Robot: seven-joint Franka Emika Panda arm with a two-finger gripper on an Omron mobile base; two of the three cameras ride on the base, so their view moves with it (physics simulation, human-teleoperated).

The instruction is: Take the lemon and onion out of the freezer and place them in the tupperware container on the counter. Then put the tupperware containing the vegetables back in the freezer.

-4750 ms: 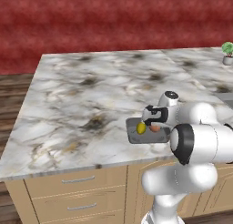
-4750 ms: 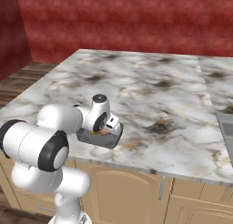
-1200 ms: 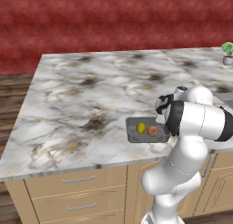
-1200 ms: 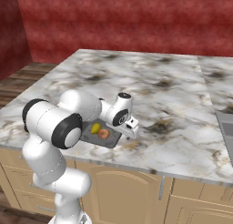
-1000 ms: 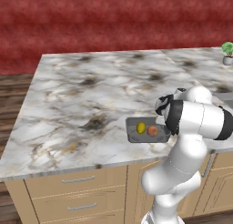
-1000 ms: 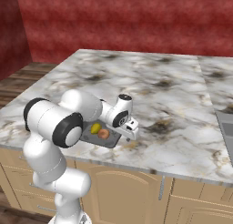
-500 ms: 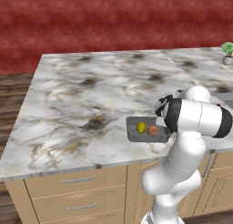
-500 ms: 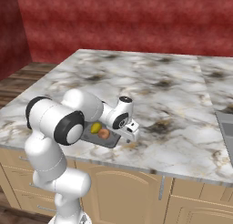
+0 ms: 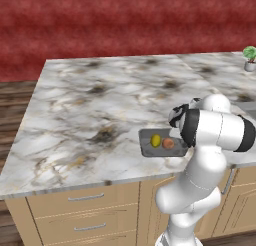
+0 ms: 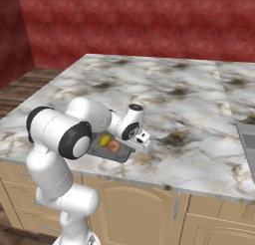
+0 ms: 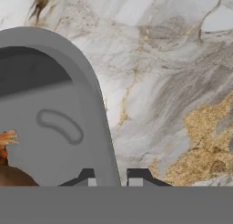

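**A:** Going left to right from your gripper (image 11: 109, 176): the onion (image 11: 11, 175) sits far to its left inside the tupperware container (image 11: 59, 82), and the container's rim runs straight up between the two fingertips (image 11: 87, 176). The bare counter (image 11: 182, 82) lies to the right.

**B:** So are you pinching the wall?

**A:** The fingers straddle it, one inside the tray and one outside, but you cannot tell whether they press on it; the tips are mostly cut off at the bottom.

**B:** And the lemon?

**A:** From the left base view, the lemon (image 9: 156, 140) lies just left of the onion (image 9: 168, 144), both in the tray (image 9: 146, 149), which rests near the counter's front edge (image 9: 75, 120).

**B:** What worries you?

**A:** You hold one thin edge. Lift with a weak grip and the tray probably tips, letting both roll out. Drag it and it may slide off the edge.
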